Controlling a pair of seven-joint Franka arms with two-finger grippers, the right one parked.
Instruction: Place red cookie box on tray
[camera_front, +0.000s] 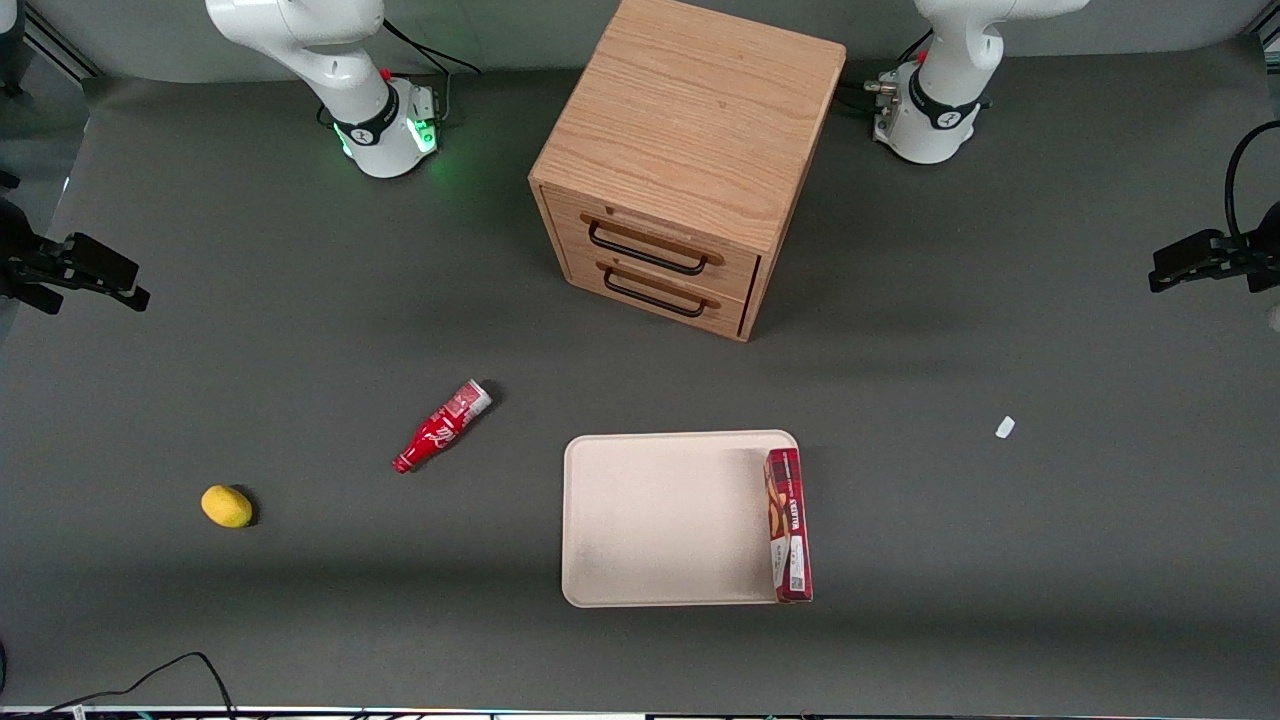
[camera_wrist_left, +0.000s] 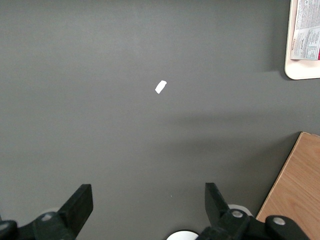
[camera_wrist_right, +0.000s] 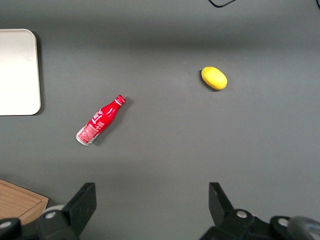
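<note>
The red cookie box (camera_front: 787, 525) stands on its long narrow side on the cream tray (camera_front: 660, 520), along the tray's edge toward the working arm's end and just inside the rim. Its white label end (camera_wrist_left: 306, 30) and a tray corner (camera_wrist_left: 300, 72) show in the left wrist view. My left gripper (camera_front: 1165, 272) hangs high at the working arm's end of the table, well away from the tray. In its wrist view the gripper (camera_wrist_left: 148, 192) is open and empty over bare grey table.
A wooden drawer cabinet (camera_front: 690, 160) stands farther from the front camera than the tray; its edge also shows in the left wrist view (camera_wrist_left: 297, 185). A small white scrap (camera_front: 1005, 427) lies between tray and gripper. A red bottle (camera_front: 440, 427) and a lemon (camera_front: 227, 506) lie toward the parked arm's end.
</note>
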